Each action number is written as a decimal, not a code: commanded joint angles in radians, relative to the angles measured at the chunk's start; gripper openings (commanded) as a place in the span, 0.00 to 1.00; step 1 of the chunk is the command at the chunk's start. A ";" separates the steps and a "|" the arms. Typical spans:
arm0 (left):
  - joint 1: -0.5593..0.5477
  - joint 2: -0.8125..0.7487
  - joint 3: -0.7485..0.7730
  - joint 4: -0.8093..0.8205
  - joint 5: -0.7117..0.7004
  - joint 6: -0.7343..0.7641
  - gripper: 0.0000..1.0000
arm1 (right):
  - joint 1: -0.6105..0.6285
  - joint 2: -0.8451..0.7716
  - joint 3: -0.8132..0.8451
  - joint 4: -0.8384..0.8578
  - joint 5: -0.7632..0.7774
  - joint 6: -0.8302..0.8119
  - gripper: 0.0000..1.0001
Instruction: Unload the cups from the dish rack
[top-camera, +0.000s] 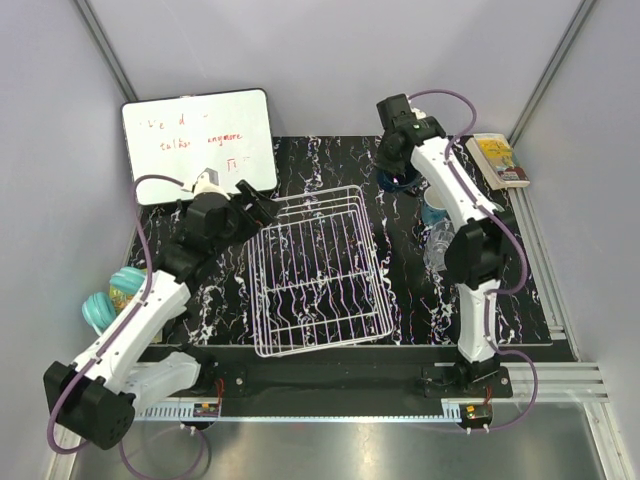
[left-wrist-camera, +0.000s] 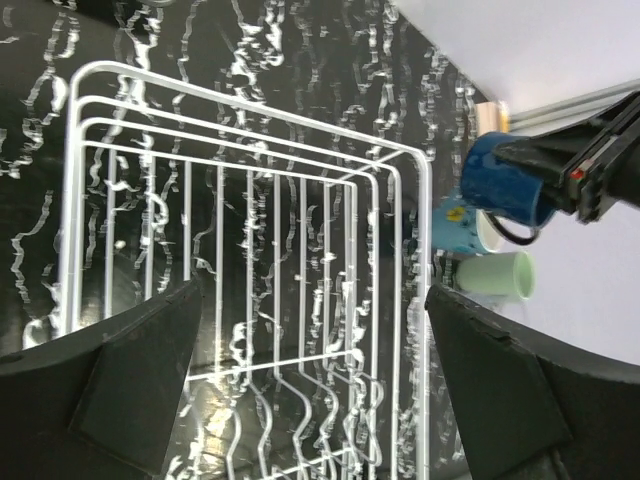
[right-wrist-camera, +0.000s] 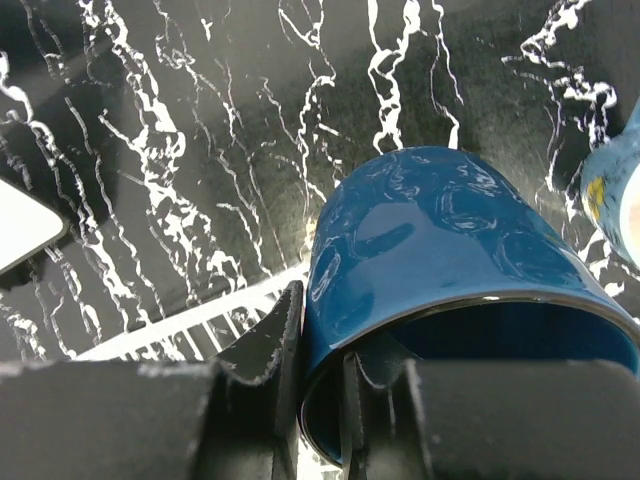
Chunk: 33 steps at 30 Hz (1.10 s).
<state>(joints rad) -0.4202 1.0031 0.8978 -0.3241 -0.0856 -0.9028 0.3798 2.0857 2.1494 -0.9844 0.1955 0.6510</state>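
The dark navy mug (right-wrist-camera: 440, 240) hangs tipped over from the right gripper (right-wrist-camera: 320, 372), off the far right corner of the dish rack (top-camera: 315, 270) and above the black marbled table (top-camera: 400, 300); whether its base touches the table cannot be told. Its long axis runs from the gripper outward: the mouth faces back into the wrist camera and the closed base points away and down toward the table. In the left wrist view the same mug (left-wrist-camera: 505, 180) lies nearly sideways, base toward the rack (left-wrist-camera: 240, 200), mouth toward the gripper (left-wrist-camera: 560, 170). The grip is on the rim only, with the jaws almost closed, one finger (right-wrist-camera: 270, 345) pressed on the outside wall and the other inside the mouth. Just beside it, on the table to the right of the rack, stands the light blue mug (left-wrist-camera: 458, 228), and next to that the pale green tumbler (left-wrist-camera: 497, 276); a clear glass (top-camera: 436, 250) shows only in part behind the right arm. The left gripper (left-wrist-camera: 310, 330) hovers over the left side of the rack with its jaws spread wide and nothing between them. Farther out lie a whiteboard (top-camera: 200, 140) at the far left, a book (top-camera: 497, 160) at the far right, and turquoise ribbed things (top-camera: 108, 300) by the left arm.
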 joint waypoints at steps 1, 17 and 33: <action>-0.003 0.026 0.038 -0.024 -0.043 0.054 0.99 | -0.004 0.059 0.174 -0.057 0.050 -0.028 0.00; -0.005 0.163 0.076 -0.073 0.026 0.065 0.98 | -0.076 0.349 0.362 -0.218 -0.008 -0.022 0.00; -0.026 0.213 0.072 -0.075 0.047 0.065 0.98 | -0.076 0.401 0.320 -0.203 -0.120 -0.045 0.00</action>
<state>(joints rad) -0.4397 1.2022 0.9340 -0.4252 -0.0589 -0.8459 0.2974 2.4908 2.4660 -1.2011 0.1097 0.6216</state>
